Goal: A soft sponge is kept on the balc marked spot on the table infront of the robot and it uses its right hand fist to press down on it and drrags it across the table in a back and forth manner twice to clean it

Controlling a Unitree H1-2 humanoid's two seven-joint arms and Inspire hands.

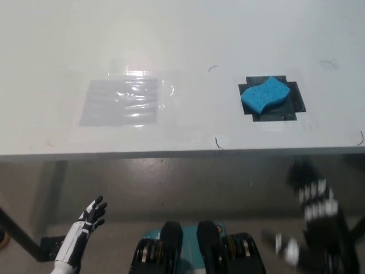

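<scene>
A pale, smooth tabletop [188, 40] fills the upper half of the head view, its front edge running straight across the middle of the picture. On its right part lies a blue sponge [264, 95], soft-looking and finely pored, cut with wavy edges so that it reads as a curved, leaf-like slab. It rests flat on a black marked spot [288, 108], a dark patch with stepped corners, and covers the patch's upper left part while the dark rim shows around it on the right and below. To the left, well apart from the sponge, a rectangular sheet of clear plastic film [121, 101] is laid flat on the tabletop, wrinkled and catching a bright glare near its upper edge. A few thin dark curved marks sit on the surface near the sponge and the front edge.

The black right hand [313, 214] hangs below the tabletop's edge at the lower right, well apart from the sponge and not touching it; it is blurred, yet its fingers appear spread and it holds nothing. The white left hand [85, 225] rests at the lower left, also below the tabletop, with dark fingers fanned apart and empty. Beneath the tabletop the floor looks dull grey-brown
</scene>
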